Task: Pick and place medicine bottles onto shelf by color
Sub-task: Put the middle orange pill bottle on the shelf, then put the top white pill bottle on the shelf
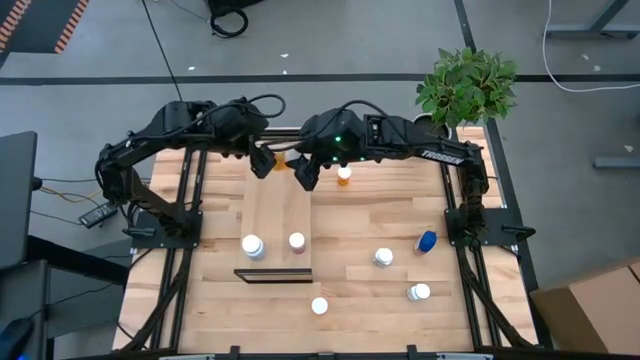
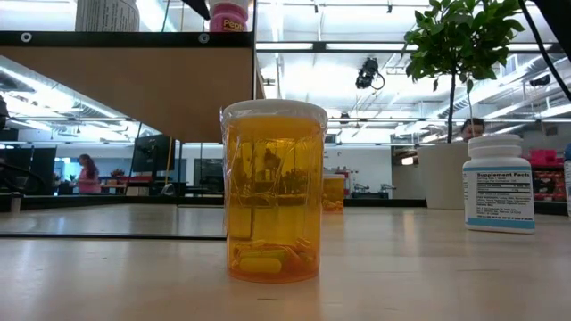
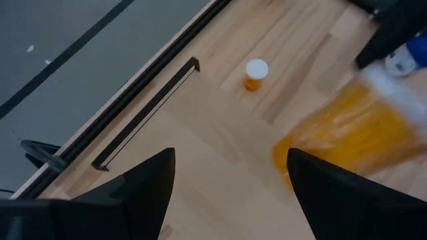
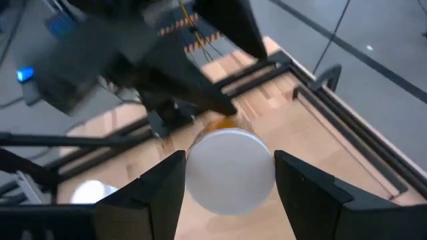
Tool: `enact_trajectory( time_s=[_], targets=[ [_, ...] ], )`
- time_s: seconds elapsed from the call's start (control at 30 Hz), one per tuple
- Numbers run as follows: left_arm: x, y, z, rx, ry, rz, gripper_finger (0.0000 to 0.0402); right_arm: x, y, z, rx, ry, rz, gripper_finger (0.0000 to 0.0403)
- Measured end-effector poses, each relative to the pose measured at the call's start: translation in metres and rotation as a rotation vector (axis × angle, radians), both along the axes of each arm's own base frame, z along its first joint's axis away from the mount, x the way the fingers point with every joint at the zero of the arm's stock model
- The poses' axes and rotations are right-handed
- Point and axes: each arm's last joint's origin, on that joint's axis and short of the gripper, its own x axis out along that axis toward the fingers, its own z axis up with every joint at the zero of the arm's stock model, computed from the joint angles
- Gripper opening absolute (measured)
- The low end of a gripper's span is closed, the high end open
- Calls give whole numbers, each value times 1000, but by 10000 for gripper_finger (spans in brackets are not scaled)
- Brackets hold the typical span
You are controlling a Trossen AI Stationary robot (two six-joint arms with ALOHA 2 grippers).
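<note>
High view: an orange, white-capped medicine bottle [image 4: 230,170] was held between the fingers of the right gripper [image 1: 304,172] above the far end of the long light-wood shelf [image 1: 278,225]. Its cap faced the wrist camera, long axis in line with the gripper. The left gripper [image 1: 262,163], fingers spread and empty, hung just beside it. Another orange bottle [image 1: 344,177] stood upright nearby on the slatted wooden tabletop [image 1: 380,225]. A white bottle [image 1: 253,245] and a pink bottle [image 1: 297,242] stood upright on the shelf near its dark-framed end. A potted green plant [image 1: 466,84] occupied the table's far corner.
</note>
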Motion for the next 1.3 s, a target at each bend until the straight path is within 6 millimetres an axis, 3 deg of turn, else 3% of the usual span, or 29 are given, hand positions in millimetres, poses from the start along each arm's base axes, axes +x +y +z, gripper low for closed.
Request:
enact_trajectory(
  time_s=[0.27, 0.6, 0.87, 1.1, 1.3],
  targets=[
    [1, 0, 1, 3, -17, 1, 293, -12, -6, 18, -29, -68, -37, 225],
    [9, 1, 6, 14, -113, 5, 293, -11, -6, 19, -25, -83, -38, 224],
    [4, 0, 5, 11, -70, 1, 293, -14, -6, 14, -27, -18, -35, 225],
    [-1, -1, 3, 19, -23, -23, 293, -32, -6, 12, -10, 95, -71, 225],
    [0, -1, 4, 35, -19, -44, 293, -66, -5, 7, 98, 295, -223, 225]
  ],
)
